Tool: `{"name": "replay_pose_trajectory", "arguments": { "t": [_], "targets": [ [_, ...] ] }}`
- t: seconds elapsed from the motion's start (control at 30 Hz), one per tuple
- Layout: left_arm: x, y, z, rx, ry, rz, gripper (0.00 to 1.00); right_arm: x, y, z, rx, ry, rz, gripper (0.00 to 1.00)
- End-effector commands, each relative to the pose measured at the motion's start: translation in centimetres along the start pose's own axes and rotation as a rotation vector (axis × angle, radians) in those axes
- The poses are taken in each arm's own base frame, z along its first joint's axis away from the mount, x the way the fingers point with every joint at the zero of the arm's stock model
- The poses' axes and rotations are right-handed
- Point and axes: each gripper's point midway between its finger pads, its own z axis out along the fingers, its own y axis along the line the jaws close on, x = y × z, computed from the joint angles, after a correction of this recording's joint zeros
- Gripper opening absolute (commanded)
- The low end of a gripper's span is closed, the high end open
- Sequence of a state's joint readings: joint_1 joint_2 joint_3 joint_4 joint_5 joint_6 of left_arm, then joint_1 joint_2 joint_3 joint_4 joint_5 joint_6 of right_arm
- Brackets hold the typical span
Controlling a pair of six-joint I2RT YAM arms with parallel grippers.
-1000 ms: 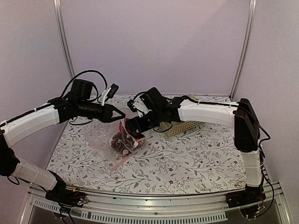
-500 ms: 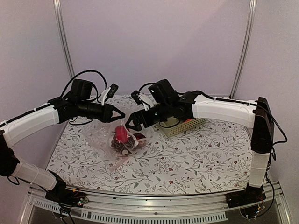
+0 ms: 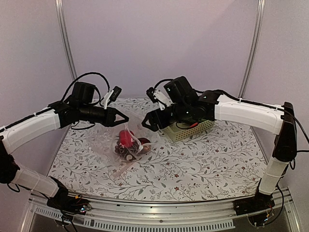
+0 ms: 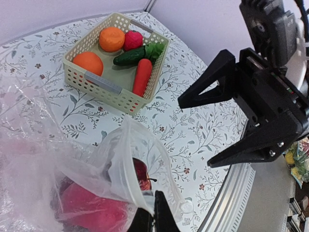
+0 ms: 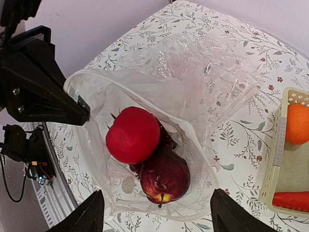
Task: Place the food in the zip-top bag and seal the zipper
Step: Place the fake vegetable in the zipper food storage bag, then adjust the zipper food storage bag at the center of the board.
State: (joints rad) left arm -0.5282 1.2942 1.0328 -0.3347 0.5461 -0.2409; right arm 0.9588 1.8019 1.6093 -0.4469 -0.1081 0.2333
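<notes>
Food is in the bag, my left gripper pinches its rim, right gripper is open and empty; sealing not yet done.

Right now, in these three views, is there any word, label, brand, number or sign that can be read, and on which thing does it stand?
There is no readable text in any view.
zip-top bag: clear plastic, no lettering shows.
basket: no label.
tablecloth: only a leaf and flower pattern.
colourful items at the right edge of the left wrist view: too blurred to tell whether they bear text.
</notes>
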Motion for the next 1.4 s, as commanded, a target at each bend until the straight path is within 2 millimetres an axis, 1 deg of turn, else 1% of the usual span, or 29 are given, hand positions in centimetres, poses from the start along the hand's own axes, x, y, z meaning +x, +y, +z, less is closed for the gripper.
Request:
{"name": "replay_pose_trajectory", "arguments": {
  "t": [0.0,0.17,0.3,0.43,0.53,0.63,0.73,0.77,0.83,0.87,0.9,0.93,0.97,1.03,1.07,1.1,1.17,1.2,1.27,1.37],
  "targets": [
    [-0.3,-0.4,-0.3,0.02,-0.015,0.003,0.0,1.9,-3.2,1.7,0.079,0.062,0.039,0.73],
    [-0.2,-0.4,-0.3,0.02,-0.014,0.005,0.0,1.7,-4.7,3.2,0.099,0.069,0.05,0.69],
    [-0.2,-0.4,-0.3,0.019,-0.013,0.005,0.0,2.2,-6.0,4.6,0.105,0.089,0.067,0.66],
    [-0.1,-0.4,-0.2,0.017,-0.011,0.006,0.0,2.7,-6.1,5.8,0.076,0.111,0.071,0.64],
    [-0.1,-0.3,-0.1,0.014,-0.008,0.005,0.0,3.3,-5.9,6.7,0.038,0.136,0.08,0.59],
    [0.0,-0.2,-0.1,0.014,-0.006,0.003,0.0,3.6,-5.3,7.2,-0.01,0.145,0.085,0.54],
    [0.0,-0.1,0.0,0.013,-0.003,0.003,0.0,3.4,-4.3,7.2,-0.068,0.146,0.081,0.44],
    [0.0,-0.1,0.0,0.013,-0.002,0.002,0.0,3.3,-4.1,7.1,-0.079,0.146,0.08,0.37],
    [0.1,-0.1,0.1,0.011,0.0,0.002,0.0,3.2,-3.8,6.9,-0.092,0.148,0.077,0.19],
    [0.1,-0.1,0.1,0.01,0.0,0.003,0.0,2.7,-3.5,6.3,-0.099,0.14,0.078,0.08],
    [0.0,0.0,0.0,0.006,-0.001,0.005,0.0,2.2,-3.2,5.8,-0.107,0.131,0.084,0.01],
    [0.0,0.1,0.0,0.0,0.0,0.008,0.0,1.6,-2.6,4.9,-0.123,0.126,0.089,0.0],
    [0.0,0.1,-0.1,-0.005,0.003,0.012,0.0,0.5,-1.7,3.8,-0.156,0.111,0.096,0.0],
    [-0.3,0.0,-0.5,-0.016,-0.001,0.027,0.0,-2.8,1.2,-0.1,-0.246,0.019,0.083,0.0],
    [-0.6,-0.2,-0.9,-0.014,-0.01,0.038,0.0,-4.1,2.5,-1.8,-0.277,-0.026,0.068,0.0],
    [-1.0,-0.6,-1.3,-0.006,-0.022,0.051,0.0,-5.7,3.9,-4.4,-0.306,-0.09,0.042,0.0],
    [-1.7,-1.6,-1.8,0.03,-0.034,0.071,0.0,-7.4,5.4,-7.6,-0.333,-0.162,0.007,0.0],
    [-1.9,-2.2,-1.9,0.058,-0.032,0.076,0.0,-7.9,5.7,-9.0,-0.338,-0.183,-0.001,0.0],
    [-2.3,-3.5,-2.0,0.126,-0.02,0.079,0.0,-7.9,5.6,-9.8,-0.326,-0.184,0.003,0.0],
    [-2.5,-4.9,-1.6,0.16,0.008,0.085,0.0,-7.2,5.4,-9.7,-0.317,-0.156,0.019,0.0]
  ]
}}
